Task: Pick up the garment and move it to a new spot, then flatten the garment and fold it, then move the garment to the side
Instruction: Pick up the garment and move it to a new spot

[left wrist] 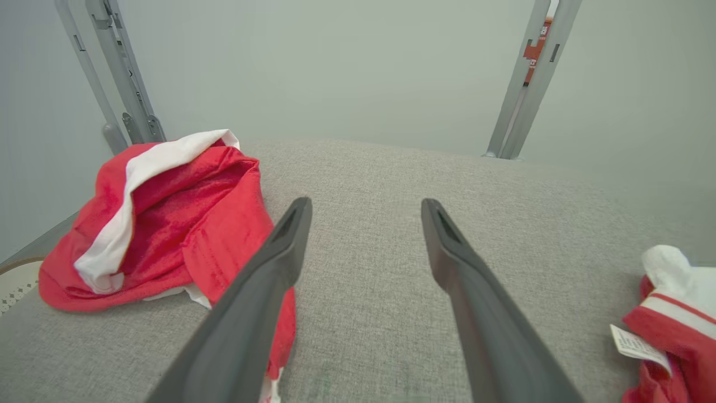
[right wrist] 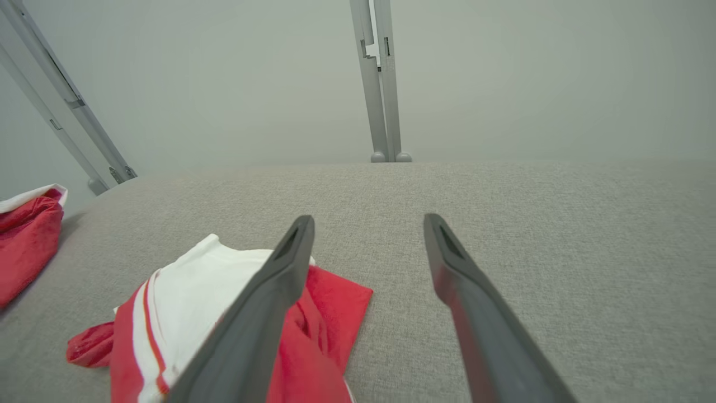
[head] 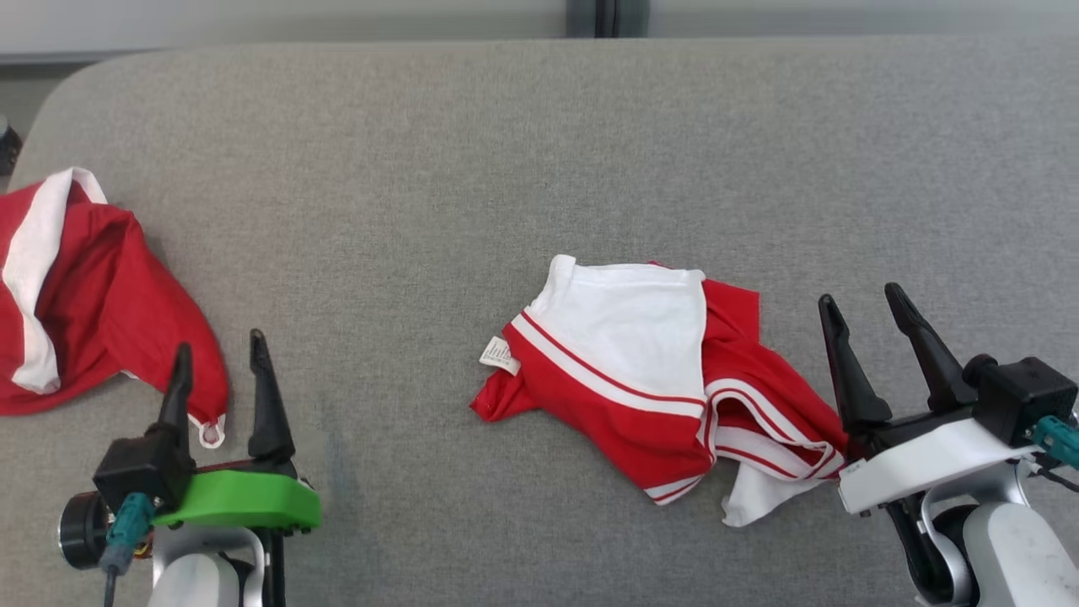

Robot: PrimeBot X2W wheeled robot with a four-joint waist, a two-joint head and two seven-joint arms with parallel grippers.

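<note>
In the head view, a grey cloth-covered tabletop [head: 421, 169] carries two garments. A rumpled red garment with a white band [head: 93, 295] lies against the left edge. A crumpled red-and-white striped garment [head: 641, 354] lies right of the middle, nearer the front edge, with a white label [head: 499, 355] showing at its left side. The left gripper [head: 219, 340] is near the front-left corner, its jaws wide and holding nothing, one finger crossing the banded garment's hem. The right gripper [head: 860, 292] is just beside the striped garment's right end, its jaws also wide and empty.

In the left wrist view, the left gripper [left wrist: 366, 201] is spread over bare tabletop [left wrist: 363, 168]. The banded garment [left wrist: 179, 224] is beside its left finger, and the striped garment [left wrist: 677, 313] is at the picture's right edge.

In the right wrist view, the right gripper [right wrist: 368, 218] is spread with nothing between its fingers. The striped garment [right wrist: 184, 302] lies partly behind its left finger, and the banded garment [right wrist: 28, 240] is far left.
</note>
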